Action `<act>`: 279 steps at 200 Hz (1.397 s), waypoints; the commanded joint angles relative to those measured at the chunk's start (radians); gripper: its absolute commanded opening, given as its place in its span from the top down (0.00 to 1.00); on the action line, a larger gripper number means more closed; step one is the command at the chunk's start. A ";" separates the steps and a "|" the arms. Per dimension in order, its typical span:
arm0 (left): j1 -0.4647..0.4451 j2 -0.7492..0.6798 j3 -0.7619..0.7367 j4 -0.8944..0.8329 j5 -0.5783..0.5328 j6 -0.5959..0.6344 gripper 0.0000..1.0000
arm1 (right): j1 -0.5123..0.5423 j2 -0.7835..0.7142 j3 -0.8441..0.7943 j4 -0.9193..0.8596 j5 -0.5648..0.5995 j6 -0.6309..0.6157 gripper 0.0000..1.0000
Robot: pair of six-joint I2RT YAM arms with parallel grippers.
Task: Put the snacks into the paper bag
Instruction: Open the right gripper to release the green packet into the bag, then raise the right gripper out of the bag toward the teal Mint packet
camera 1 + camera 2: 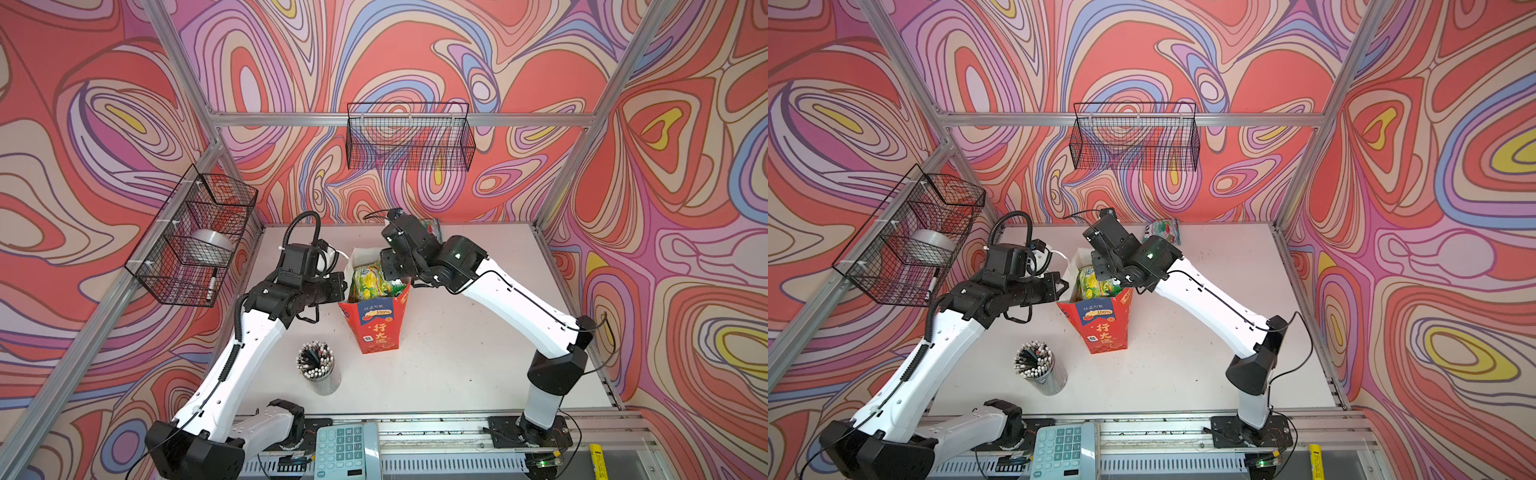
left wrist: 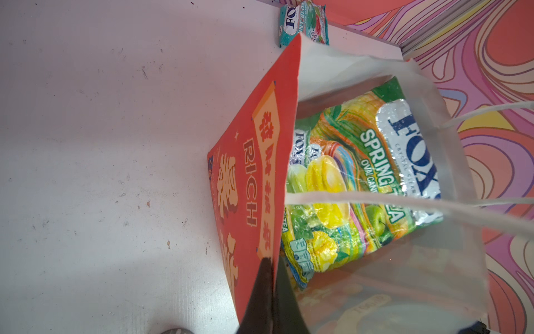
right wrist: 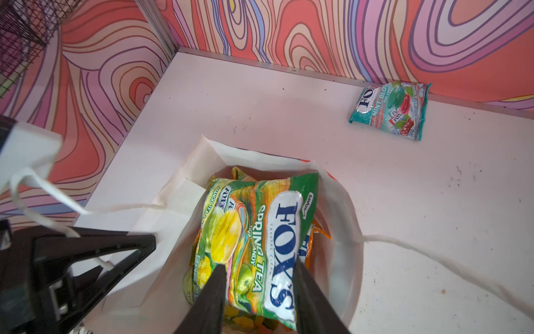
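Nearest, a cup of pencils point(image 1: 318, 370) stood on the tabletop point(image 1: 457, 365). Beyond it the paper bag point(image 1: 376, 328) stood upright, with the left fingers point(image 2: 258, 295) pinched shut on its red wall. The right fingers point(image 3: 213, 295) hung partly apart over a green pouch point(image 3: 277, 219) topping the snacks inside. A teal pouch point(image 3: 390, 110) lay by the far wall.

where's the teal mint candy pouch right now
In a top view the teal pouch lies on the table by the back wall, right of centre, behind the paper bag.
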 commanded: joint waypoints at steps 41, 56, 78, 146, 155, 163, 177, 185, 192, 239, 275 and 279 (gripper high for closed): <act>0.002 -0.014 0.000 0.029 0.009 0.002 1.00 | -0.004 0.116 -0.014 -0.031 0.014 0.007 0.65; 0.002 -0.014 0.004 0.025 0.007 0.003 1.00 | -0.026 0.132 -0.043 -0.022 -0.011 0.025 0.65; 0.003 -0.021 -0.001 0.032 -0.002 0.003 1.00 | -0.053 0.187 -0.042 -0.050 -0.081 0.068 0.59; 0.002 -0.023 0.003 0.025 0.005 0.004 1.00 | -0.054 0.185 -0.091 0.007 -0.183 0.096 0.41; 0.002 -0.025 0.003 0.025 0.000 0.005 1.00 | -0.053 0.159 -0.082 0.020 -0.184 0.089 0.40; 0.001 -0.028 0.002 0.026 -0.003 0.005 1.00 | -0.054 0.138 -0.063 0.024 -0.188 0.080 0.40; 0.001 -0.024 0.001 0.027 0.004 0.003 1.00 | -0.052 0.097 -0.025 0.030 -0.208 0.060 0.38; 0.001 -0.022 0.003 0.026 0.009 0.003 1.00 | -0.052 0.072 -0.016 0.042 -0.228 0.049 0.31; 0.003 -0.020 0.005 0.023 0.011 0.004 1.00 | -0.052 0.041 -0.016 0.059 -0.241 0.040 0.25; 0.002 -0.022 0.004 0.022 0.005 0.004 1.00 | -0.052 -0.084 0.063 0.051 -0.209 -0.027 0.03; 0.002 -0.025 0.002 0.025 -0.001 0.004 1.00 | -0.062 -0.228 -0.013 0.061 -0.043 -0.055 0.02; 0.002 -0.024 0.003 0.024 0.000 0.004 1.00 | -0.066 -0.251 -0.036 0.070 -0.029 -0.052 0.02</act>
